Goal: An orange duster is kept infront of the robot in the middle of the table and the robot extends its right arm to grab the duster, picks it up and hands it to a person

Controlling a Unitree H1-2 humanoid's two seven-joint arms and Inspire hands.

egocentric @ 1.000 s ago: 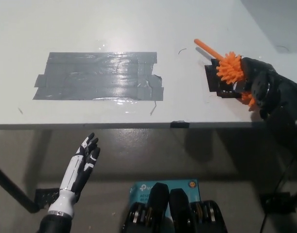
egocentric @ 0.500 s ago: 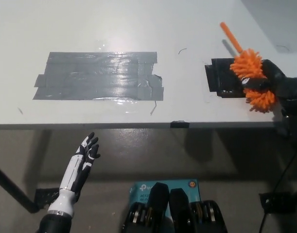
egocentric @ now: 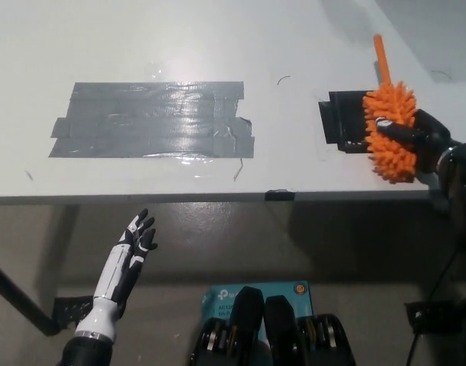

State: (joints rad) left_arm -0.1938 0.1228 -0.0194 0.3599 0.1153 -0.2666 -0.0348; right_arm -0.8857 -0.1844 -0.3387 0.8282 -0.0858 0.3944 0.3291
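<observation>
Duster [egocentric: 390, 130]: grasped by right hand [egocentric: 419, 136] fingers; left hand [egocentric: 130, 255]: fingers apart, holding nothing

A bright orange bristly duster [egocentric: 390, 126] sits against the glossy black right hand [egocentric: 425, 139]. Silver-grey tape strips [egocentric: 152, 120] and what may be a black tape patch [egocentric: 343, 122] mark the white table [egocentric: 217, 38]. The white left hand [egocentric: 124, 267] has black accents.

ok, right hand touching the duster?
Touching. Head view: the black right hand is wrapped around the orange duster, dark fingers crossing its bristles. Left hand rests open below the table edge.
</observation>
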